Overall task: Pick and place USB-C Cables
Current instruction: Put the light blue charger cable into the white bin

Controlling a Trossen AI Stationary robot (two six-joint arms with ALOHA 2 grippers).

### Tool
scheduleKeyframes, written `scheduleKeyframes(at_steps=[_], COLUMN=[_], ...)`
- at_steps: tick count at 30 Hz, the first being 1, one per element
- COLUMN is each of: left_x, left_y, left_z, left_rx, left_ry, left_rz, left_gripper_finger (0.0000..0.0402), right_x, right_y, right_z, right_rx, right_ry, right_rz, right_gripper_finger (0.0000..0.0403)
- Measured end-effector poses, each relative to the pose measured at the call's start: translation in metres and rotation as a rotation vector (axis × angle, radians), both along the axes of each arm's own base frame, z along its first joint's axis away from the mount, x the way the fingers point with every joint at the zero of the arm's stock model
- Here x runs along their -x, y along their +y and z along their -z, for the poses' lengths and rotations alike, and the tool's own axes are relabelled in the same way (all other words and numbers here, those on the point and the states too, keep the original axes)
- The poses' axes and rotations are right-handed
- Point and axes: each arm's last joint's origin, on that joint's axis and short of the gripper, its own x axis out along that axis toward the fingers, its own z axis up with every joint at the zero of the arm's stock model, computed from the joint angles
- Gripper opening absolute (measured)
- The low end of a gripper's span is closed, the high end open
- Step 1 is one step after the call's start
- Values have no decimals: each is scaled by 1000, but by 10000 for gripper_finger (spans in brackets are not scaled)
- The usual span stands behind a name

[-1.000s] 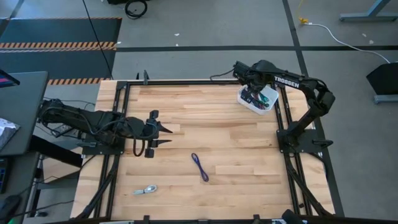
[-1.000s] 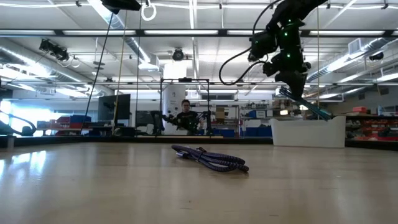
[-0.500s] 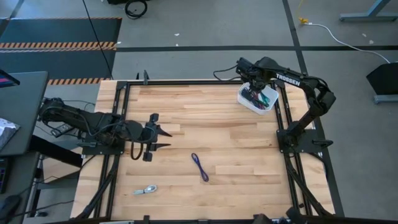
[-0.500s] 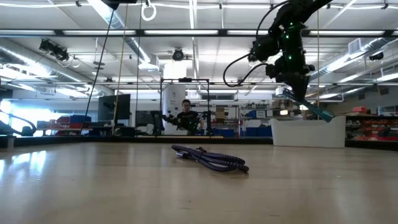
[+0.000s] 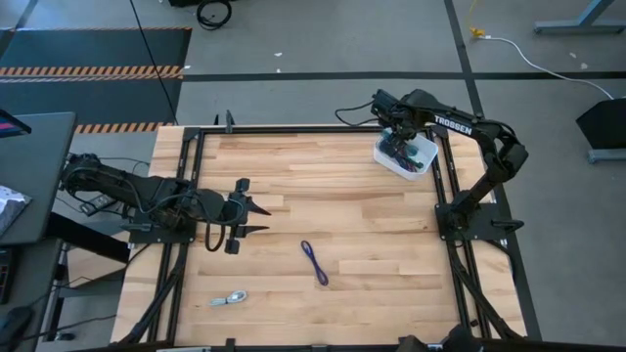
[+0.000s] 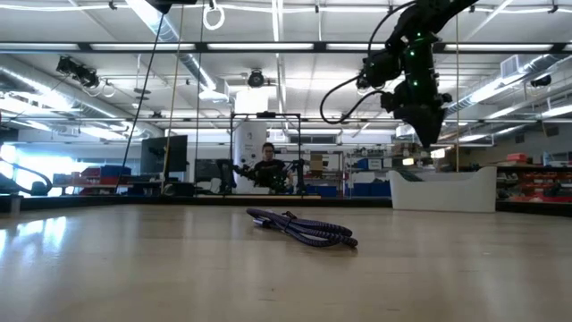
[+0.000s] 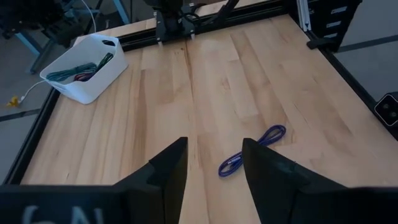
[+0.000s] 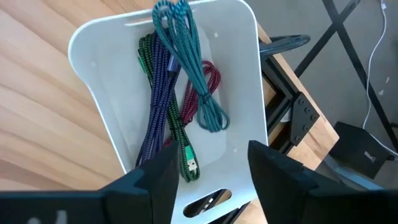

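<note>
- Teal cable (image 8: 189, 59) lies loose on top of the pile in the white tray (image 8: 245, 74), one looped end up over the tray's rim; a green cable (image 8: 163, 118), a purple cable (image 8: 155, 134) and a dark red cable (image 8: 198, 93) lie under and beside it.
- My right gripper (image 8: 211, 168) hangs directly above that tray at the far right corner of the counter (image 5: 342, 196), its fingers apart and holding nothing.
- Out on the bare wood, near the middle of the counter, a second purple cable (image 5: 314, 262) lies stretched in a loose line; in the low view it shows as a flat dark coil (image 6: 302, 226).
- Near the front left corner lies the silver-white cable (image 5: 229, 299), well apart from the purple one.
- My left gripper (image 5: 256, 216) waits well above the left side of the counter, fingers partly open and empty, pointing toward the purple cable on the wood; from its wrist view that cable (image 7: 252, 150) shows just beyond the gap between the fingers, not touched.
- Beyond the counter, a person (image 6: 266, 166) shows in the room, far back.
</note>
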Motion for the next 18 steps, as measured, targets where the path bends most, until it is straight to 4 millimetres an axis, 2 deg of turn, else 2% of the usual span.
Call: scheduleKeyframes(at_steps=[7, 14, 18], left_x=[0, 0, 0], left_y=[0, 0, 0], left_z=[0, 0, 0], left_rx=[1, 1, 1], left_ry=[0, 0, 0], left_rz=[0, -1, -1], left_gripper_finger=[160, 160, 160], right_x=[-4, -1, 1], right_y=[-3, -2, -3], right_z=[5, 55, 71], right_rx=[27, 58, 120], right_ry=[-39, 18, 51], right_rz=[-4, -152, -184], right_gripper_finger=[190, 185, 185])
